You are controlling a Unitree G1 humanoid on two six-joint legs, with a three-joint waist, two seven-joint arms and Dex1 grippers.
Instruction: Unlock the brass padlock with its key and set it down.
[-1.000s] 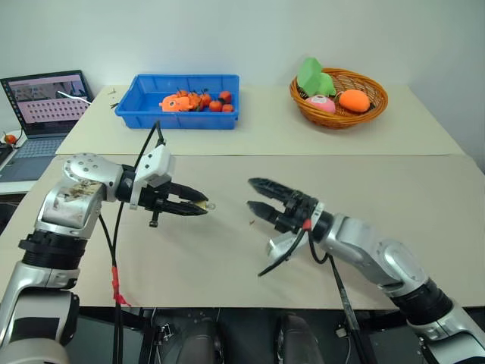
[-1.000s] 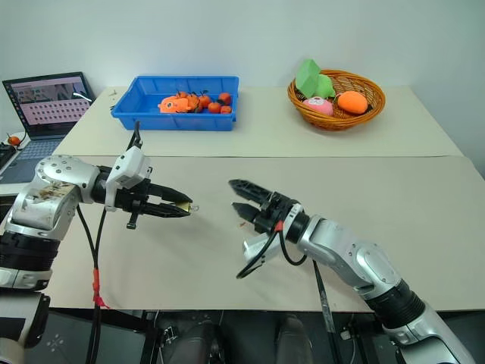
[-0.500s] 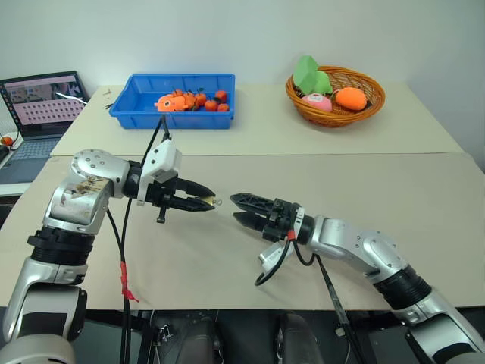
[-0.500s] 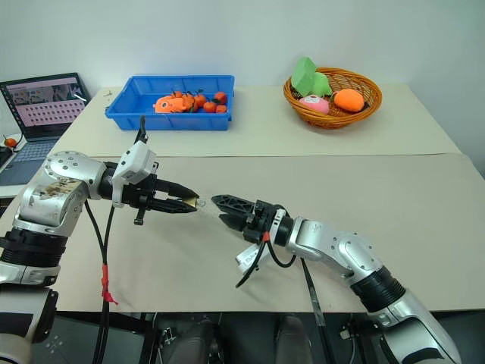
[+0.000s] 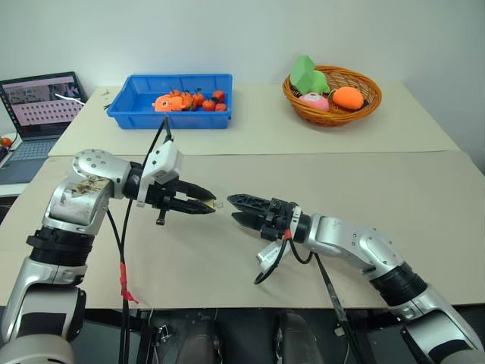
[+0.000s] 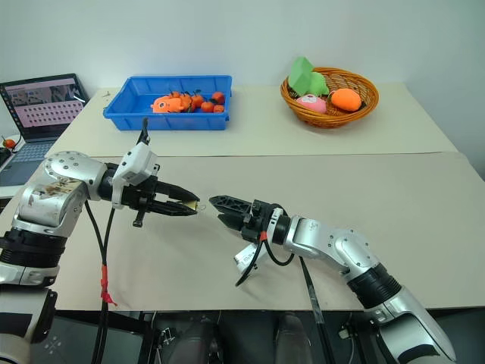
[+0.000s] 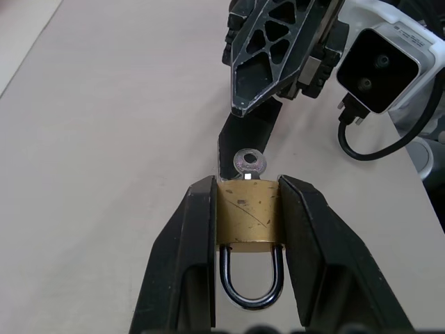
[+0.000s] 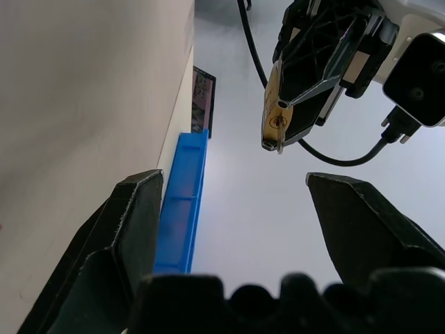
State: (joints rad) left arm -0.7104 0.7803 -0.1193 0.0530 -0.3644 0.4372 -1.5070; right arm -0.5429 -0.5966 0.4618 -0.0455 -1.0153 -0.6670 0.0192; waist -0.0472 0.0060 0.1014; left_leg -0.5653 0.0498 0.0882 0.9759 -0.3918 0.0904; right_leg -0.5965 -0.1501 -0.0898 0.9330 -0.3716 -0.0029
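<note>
1. The brass padlock [image 7: 249,212] is being held in the air above the beige table [image 5: 424,182], over the middle stretch, a little left of centre, not resting on the surface.
2. The left gripper [image 5: 203,205] is clamping the lock's brass body between its two black fingers [image 7: 193,243], one pressing each side face, so it is closed on the lock.
3. The silver shackle [image 7: 250,282] is pointing back toward the wrist, looping between the fingers and looking seated in the body.
4. A small silver key [image 7: 249,164] is sticking out of the lock's far face, projecting past the fingertips toward the other arm.
5. The right gripper [image 5: 236,209] is facing the lock from the opposite side, tips near the key but apart from it, with a gap of bare table showing between them.
6. Its two fingers [image 8: 132,216] are standing wide apart with nothing between them; in the right wrist view the lock is sitting in line with that gap, further off.
7. A blue bin [image 5: 136,102] holding small orange and red toys [image 5: 186,101] is sitting toward the table's far left corner.
8. A wicker basket [image 5: 364,106] with green, pink and orange items is sitting toward the far right corner.
9. An open laptop [image 5: 39,98] is standing beyond the table's left edge.
</note>
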